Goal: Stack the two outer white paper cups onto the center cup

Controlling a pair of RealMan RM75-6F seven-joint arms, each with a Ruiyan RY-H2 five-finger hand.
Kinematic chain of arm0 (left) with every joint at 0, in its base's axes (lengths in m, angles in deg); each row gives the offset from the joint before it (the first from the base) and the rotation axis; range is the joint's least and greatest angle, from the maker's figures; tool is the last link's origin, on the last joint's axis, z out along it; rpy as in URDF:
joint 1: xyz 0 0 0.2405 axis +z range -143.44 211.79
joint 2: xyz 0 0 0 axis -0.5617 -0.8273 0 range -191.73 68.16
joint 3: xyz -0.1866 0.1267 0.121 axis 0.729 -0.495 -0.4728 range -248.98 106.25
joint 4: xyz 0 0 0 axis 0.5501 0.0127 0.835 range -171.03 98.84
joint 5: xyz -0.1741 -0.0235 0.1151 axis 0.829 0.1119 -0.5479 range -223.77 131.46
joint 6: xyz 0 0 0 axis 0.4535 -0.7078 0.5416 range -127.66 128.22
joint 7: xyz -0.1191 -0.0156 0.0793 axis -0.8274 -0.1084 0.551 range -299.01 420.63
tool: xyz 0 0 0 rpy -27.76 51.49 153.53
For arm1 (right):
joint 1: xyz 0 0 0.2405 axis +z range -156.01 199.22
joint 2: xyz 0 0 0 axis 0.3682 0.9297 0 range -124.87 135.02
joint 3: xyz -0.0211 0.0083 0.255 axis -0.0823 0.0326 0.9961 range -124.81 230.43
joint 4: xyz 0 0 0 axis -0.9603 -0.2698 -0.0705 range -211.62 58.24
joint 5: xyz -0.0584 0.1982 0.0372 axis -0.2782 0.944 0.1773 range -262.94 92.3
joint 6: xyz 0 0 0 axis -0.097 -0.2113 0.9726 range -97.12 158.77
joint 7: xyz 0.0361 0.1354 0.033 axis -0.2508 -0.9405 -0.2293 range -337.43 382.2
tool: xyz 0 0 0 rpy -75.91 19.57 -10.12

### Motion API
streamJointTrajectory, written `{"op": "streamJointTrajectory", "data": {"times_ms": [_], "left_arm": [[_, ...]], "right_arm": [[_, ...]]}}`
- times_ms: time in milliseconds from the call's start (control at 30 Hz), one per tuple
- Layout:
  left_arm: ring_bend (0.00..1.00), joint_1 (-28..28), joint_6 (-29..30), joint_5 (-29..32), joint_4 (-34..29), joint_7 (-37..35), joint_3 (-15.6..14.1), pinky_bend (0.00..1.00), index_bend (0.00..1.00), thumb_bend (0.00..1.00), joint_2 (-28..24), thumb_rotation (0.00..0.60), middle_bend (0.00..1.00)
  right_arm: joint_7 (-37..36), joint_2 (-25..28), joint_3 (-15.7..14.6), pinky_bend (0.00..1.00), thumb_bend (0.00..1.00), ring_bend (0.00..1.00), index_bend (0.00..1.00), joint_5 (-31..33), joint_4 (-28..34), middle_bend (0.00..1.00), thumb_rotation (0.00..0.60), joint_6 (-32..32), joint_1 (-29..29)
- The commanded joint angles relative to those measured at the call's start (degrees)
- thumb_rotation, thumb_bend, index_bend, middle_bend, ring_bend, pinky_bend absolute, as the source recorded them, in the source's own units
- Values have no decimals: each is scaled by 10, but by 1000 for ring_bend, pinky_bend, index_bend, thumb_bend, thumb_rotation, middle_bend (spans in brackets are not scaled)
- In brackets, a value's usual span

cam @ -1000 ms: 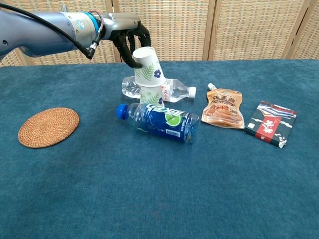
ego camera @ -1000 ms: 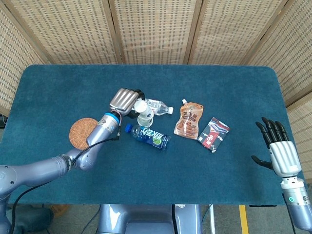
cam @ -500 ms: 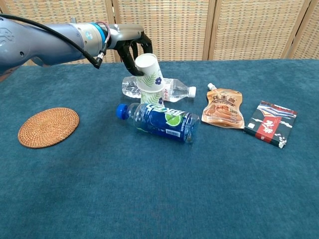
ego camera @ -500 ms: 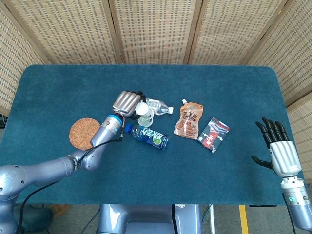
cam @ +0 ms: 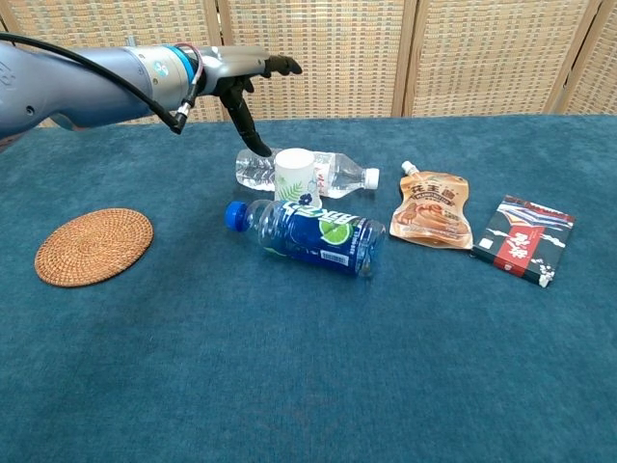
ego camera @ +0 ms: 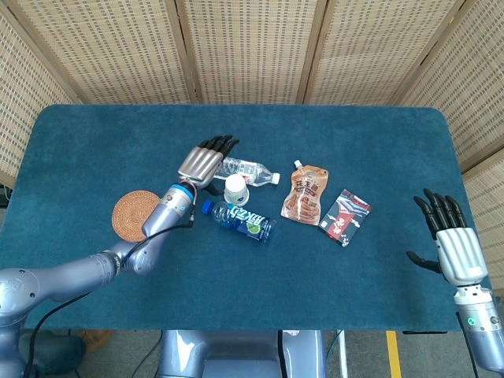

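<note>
Left hand (cam: pixel 243 82) was open, fingers spread, holding nothing, hovering just above and behind the stacked white paper cups (cam: pixel 295 177). Cups stood upside down mid-table, nested as one stack, between the clear water bottle (cam: pixel 339 174) lying behind and the blue drink bottle (cam: pixel 308 234) lying in front. Right hand (ego camera: pixel 455 246) was open too, fingers extended, well apart at the table's right edge. Woven coaster (cam: pixel 93 246) at left; brown spout pouch (cam: pixel 432 209) and dark snack packet (cam: pixel 523 238) at right.

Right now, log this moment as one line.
left robot hand: open, above cup stack | stack: upside down, nested | right robot hand: open, idle
</note>
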Motion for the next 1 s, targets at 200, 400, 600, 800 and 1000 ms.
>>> {"op": "streamJointTrajectory", "data": {"times_ms": [200,400,600,800,1000], "left_arm": [[0,70,92,-58,-86,-39,2,0,0,0,-75,600,0],[0,182,213,-106,-199,-53,-43,0,0,0,-162,600,0],[0,313,332,-163,-275,-80,-119,0,0,0,-208,600,0],[0,399,402,-218,-296,-104,-177,0,0,0,-210,600,0],[0,450,438,-277,-280,-133,-204,0,0,0,-203,600,0]], "right_arm": [[2,-1,0,0,0,0,91,-1,-1,0,600,1,-1],[17,-3,3,0,0,0,90,2,0,0,600,-3,-3],[72,1,4,0,0,0,53,19,25,0,600,3,-9],[106,6,2,0,0,0,32,24,48,0,600,4,-14],[133,15,-1,0,0,0,0,36,73,0,600,16,-18]]}}
